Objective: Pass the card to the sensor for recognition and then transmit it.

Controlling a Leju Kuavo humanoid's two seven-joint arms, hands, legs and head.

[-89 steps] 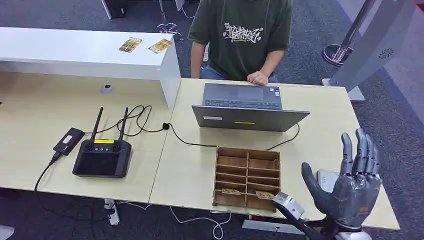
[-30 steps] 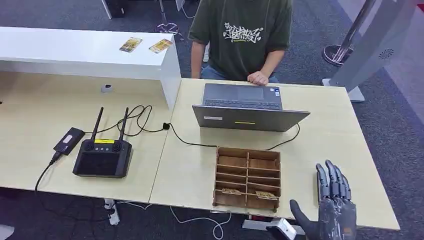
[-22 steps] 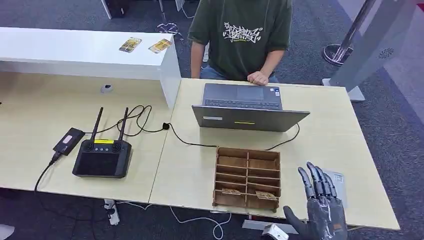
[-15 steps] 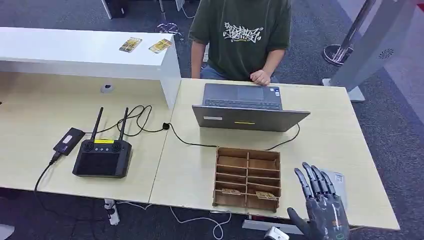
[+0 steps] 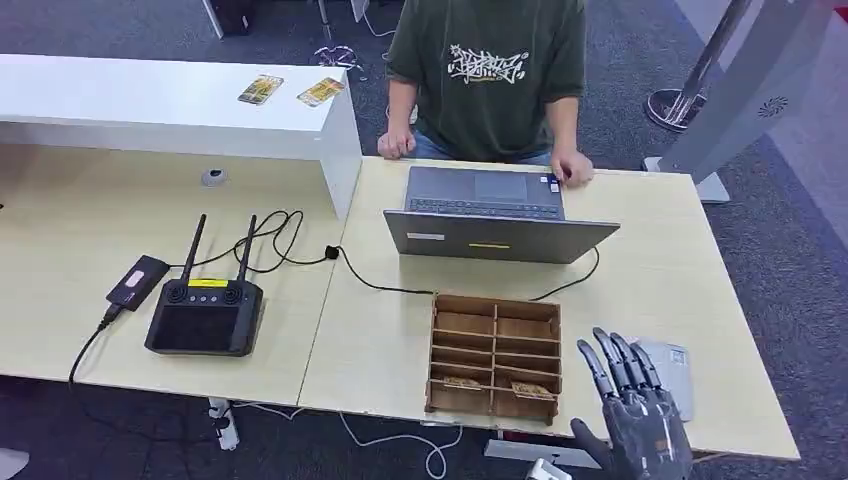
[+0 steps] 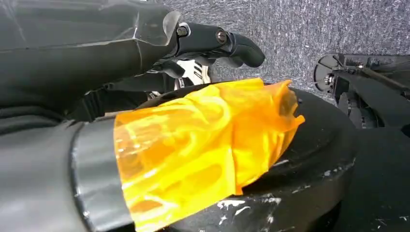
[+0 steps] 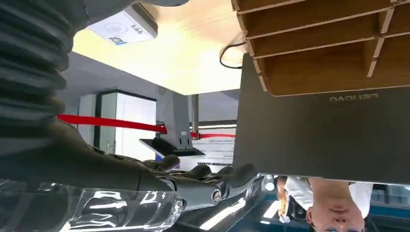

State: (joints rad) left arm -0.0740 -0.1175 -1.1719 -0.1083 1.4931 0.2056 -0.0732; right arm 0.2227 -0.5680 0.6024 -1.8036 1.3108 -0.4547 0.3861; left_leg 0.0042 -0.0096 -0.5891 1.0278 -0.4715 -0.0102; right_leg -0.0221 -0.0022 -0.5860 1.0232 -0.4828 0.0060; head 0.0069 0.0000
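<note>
Down at the near edge of the surface point(image 5: 650, 250), the right hand point(image 5: 635, 420) is raised with its fingers point(image 5: 612, 362) spread and straight, holding nothing. At its 1 o'clock, just beside the fingertips, lies the grey sensor point(image 5: 668, 362). At the hand's 10 o'clock stands the wooden compartment tray point(image 5: 495, 352), with two cards point(image 5: 530, 389) in its nearest row. Beyond the tray, at 12 o'clock, sits an open laptop point(image 5: 495, 215), with a person point(image 5: 490, 70) behind it, both hands at the surface's far edge. The left hand is open.
</note>
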